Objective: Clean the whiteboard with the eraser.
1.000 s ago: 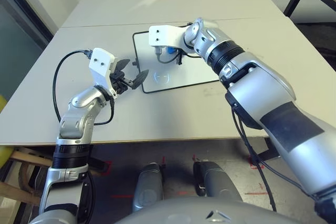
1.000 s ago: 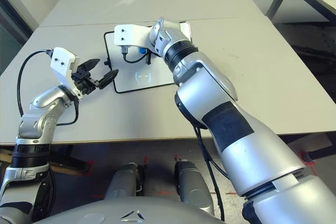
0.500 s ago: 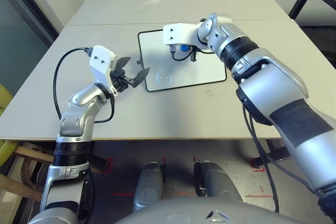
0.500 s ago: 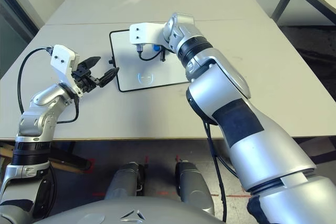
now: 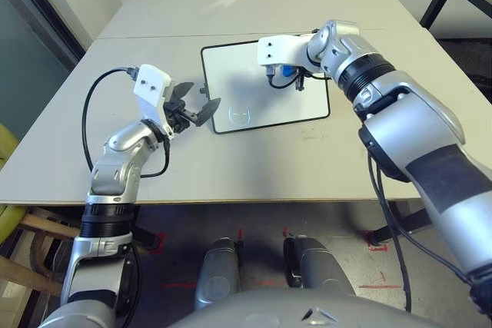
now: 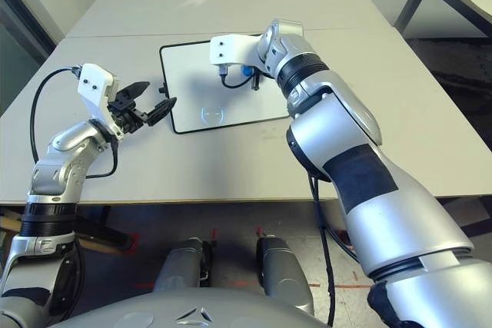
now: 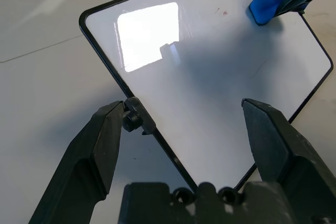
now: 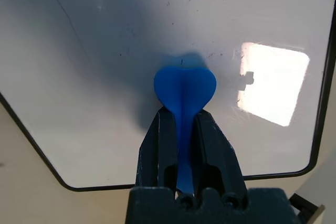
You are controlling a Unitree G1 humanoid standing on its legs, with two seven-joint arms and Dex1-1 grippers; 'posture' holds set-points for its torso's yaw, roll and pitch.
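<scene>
While the whiteboard (image 5: 265,86) lies flat on the table (image 5: 254,159), your right gripper (image 8: 181,121) clamps the eraser (image 8: 184,90) above it; its rear end is hidden between the fingers. Your left gripper (image 7: 184,129) spreads wide above a side knob (image 7: 132,118).

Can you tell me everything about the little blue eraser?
The eraser is a small bright blue block with a rounded, heart-like end, plain and smooth. The right gripper pinches it between its two black fingers, so its lobed tip sticks out. The tip is above the whiteboard, near faint red specks.
</scene>
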